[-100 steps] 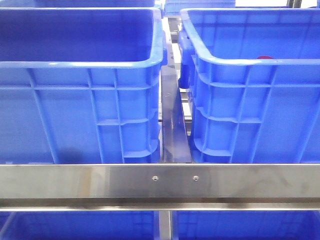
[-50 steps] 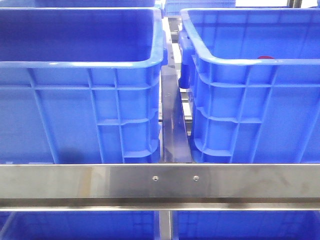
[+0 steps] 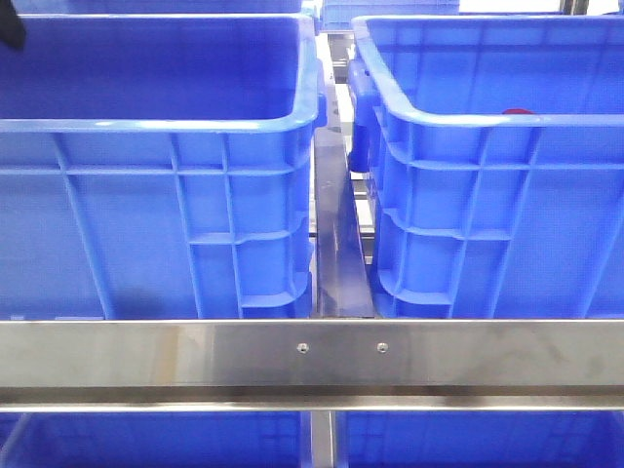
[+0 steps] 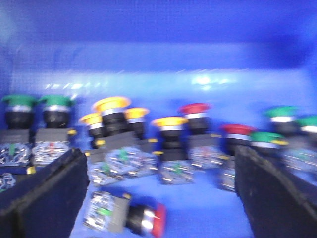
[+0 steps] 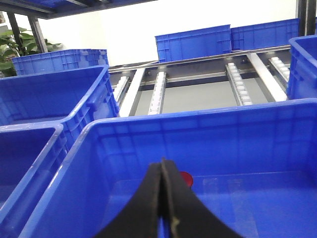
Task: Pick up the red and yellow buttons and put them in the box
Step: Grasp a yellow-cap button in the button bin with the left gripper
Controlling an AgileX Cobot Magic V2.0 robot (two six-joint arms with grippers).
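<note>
Left claw [image 4: 158,198] wide open, empty, high above crate of buttons, yellow button [image 4: 170,122] and red button [image 4: 194,108] upright just ahead between fingers; right claw [image 5: 163,208] pressed closed, empty, over box [image 5: 198,130] with one red button [image 5: 186,179] inside

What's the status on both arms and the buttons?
Left gripper open over a heap of loose buttons, red and yellow among green. Right gripper shut, empty, above the box; one red button in it. Nothing blocking.
</note>
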